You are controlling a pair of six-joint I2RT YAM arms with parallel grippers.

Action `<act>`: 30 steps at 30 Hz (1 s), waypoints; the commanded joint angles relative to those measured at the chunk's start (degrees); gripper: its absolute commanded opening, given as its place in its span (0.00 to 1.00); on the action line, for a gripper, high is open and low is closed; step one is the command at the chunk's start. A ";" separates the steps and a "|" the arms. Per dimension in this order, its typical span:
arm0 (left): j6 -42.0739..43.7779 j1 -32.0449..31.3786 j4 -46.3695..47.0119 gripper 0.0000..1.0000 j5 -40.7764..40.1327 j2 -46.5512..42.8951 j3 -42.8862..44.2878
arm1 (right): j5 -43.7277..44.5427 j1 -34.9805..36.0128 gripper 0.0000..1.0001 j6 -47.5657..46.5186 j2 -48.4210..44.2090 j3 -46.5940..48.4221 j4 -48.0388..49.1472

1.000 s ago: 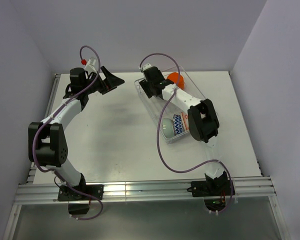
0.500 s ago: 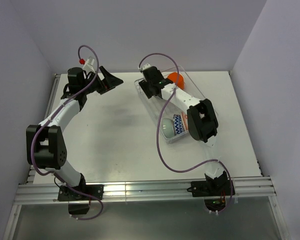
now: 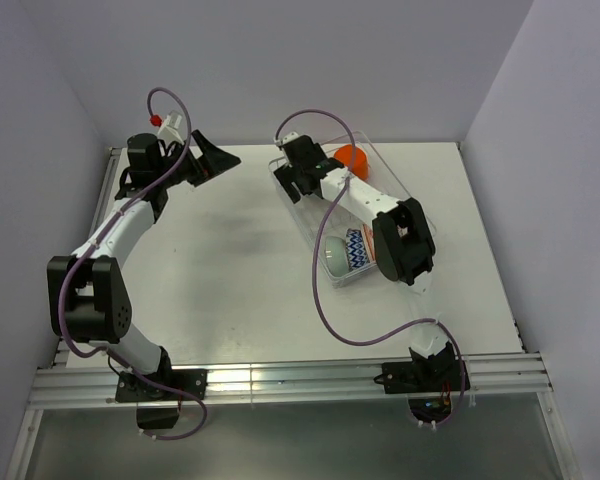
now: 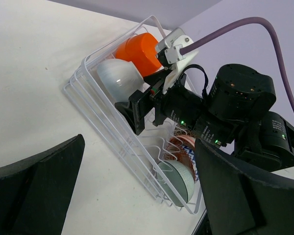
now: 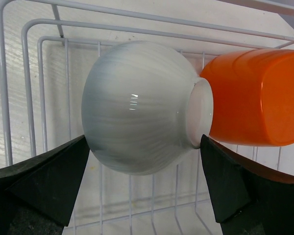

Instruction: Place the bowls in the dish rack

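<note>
The clear dish rack [image 3: 310,215] lies slantwise at the table's back right. At its far end a plain orange-red cup lies on its side, and a white bowl [image 5: 137,107] stands on edge against it, foot touching it. My right gripper [image 5: 142,186] is open, its fingers on either side of the white bowl's lower part. At the rack's near end stand a pale teal bowl [image 3: 334,256] and patterned bowls [image 3: 357,248]. My left gripper [image 3: 212,165] hangs open and holds nothing, over the table's back left, left of the rack [image 4: 95,105].
The right arm [image 3: 400,240] stretches over the rack along its length and hides the middle. Walls close in the table at the back and both sides. Purple cables loop off both arms.
My right gripper's jaws have spread and let go of the white bowl, which stays in the rack. My left arm has swung slightly left and back.
</note>
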 commanded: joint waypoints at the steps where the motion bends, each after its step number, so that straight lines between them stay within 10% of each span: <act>1: 1.57 0.58 0.17 1.00 -0.02 -2.49 0.64 | -1.27 0.62 1.00 1.12 -0.37 2.34 -0.17; 17: 3.59 0.94 -1.94 0.99 0.07 -3.90 0.73 | -11.29 -0.25 0.99 5.94 -5.73 -0.20 0.35; 30: 10.71 1.90 -8.09 0.97 0.07 -5.13 2.48 | -20.95 -5.79 0.45 13.59 -14.87 -5.47 -3.07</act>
